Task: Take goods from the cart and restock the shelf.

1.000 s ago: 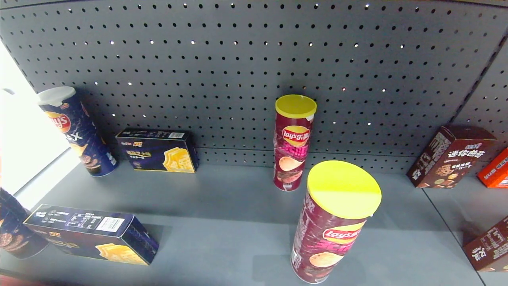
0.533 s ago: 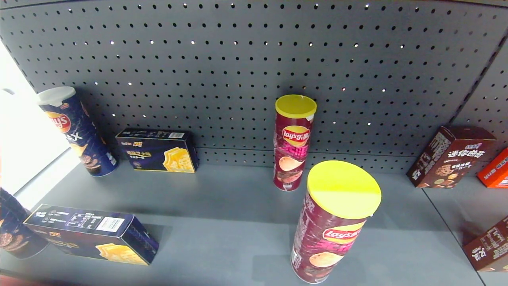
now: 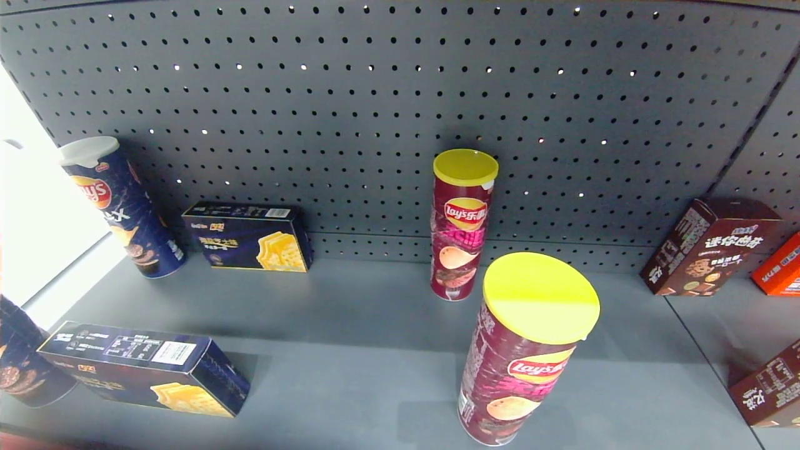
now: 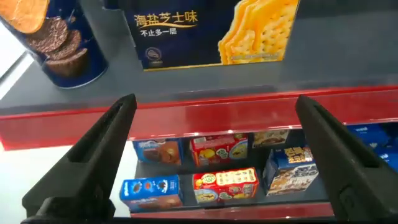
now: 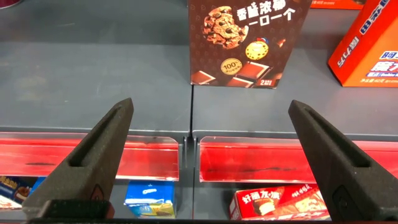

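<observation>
Head view, shelf deck read as a clock face with 12 o'clock at the pegboard [image 3: 400, 94].

1. Grey shelf [image 3: 350, 312]: partly stocked.
2. Maroon chip can with yellow lid [image 3: 525, 356]: upright at 5 o'clock, near the front edge.
3. Second maroon chip can [image 3: 460, 231]: upright at 12 o'clock, close against the pegboard.
4. Dark blue chip can with white lid [image 3: 122, 209]: upright at 10 o'clock.
5. Dark blue cracker box [image 3: 253, 240]: on its long side at 11 o'clock, at the pegboard.
6. Second cracker box [image 3: 147, 369]: on its long side at 8 o'clock.
7. Brown cookie box [image 3: 706, 247]: standing at 2 o'clock, with an orange box [image 3: 778, 269] just beside it at 3 o'clock.
8. Further brown box [image 3: 769, 384]: at 4 o'clock, cut by the frame edge.

Left gripper [image 4: 216, 106]: jaws spread wide, nothing held, facing the red shelf edge [image 4: 62, 121] below the cracker box.

Right gripper [image 5: 211, 106]: jaws spread wide, nothing held, facing the shelf front below a brown cookie box.

Goods sit on the shelf; neither gripper carries any.
</observation>
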